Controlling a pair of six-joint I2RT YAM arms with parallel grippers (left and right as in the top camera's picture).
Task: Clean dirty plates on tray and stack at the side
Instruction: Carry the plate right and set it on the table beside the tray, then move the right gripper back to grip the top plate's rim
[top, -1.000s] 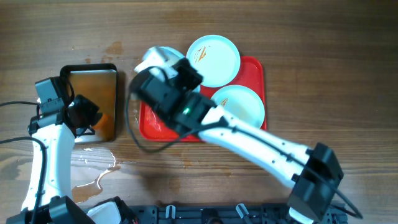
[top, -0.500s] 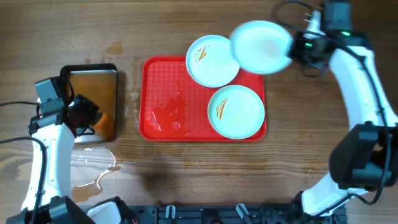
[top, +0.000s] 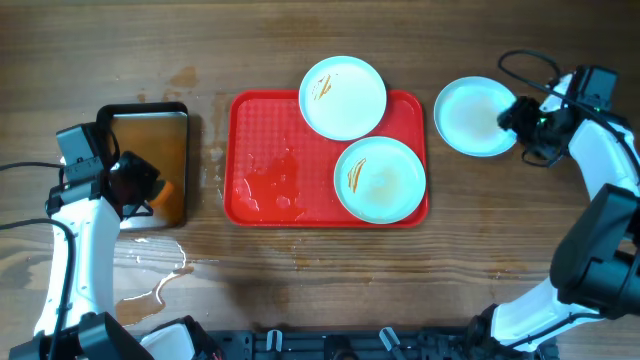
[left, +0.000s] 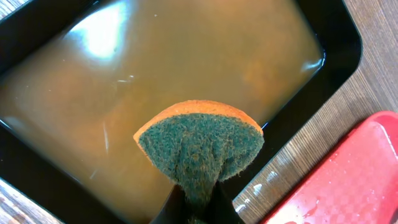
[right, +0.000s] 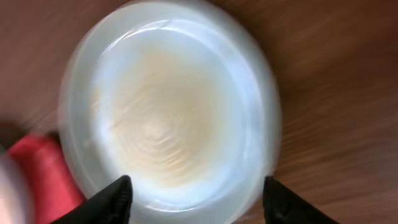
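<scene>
Wood table: puddle lower left.
Left gripper: clenching sponge over pan.
Right gripper: seemingly released, beside plate.

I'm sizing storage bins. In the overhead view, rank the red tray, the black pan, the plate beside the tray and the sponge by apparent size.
1. red tray
2. black pan
3. plate beside the tray
4. sponge, partly hidden, so its full size is unsure
</scene>
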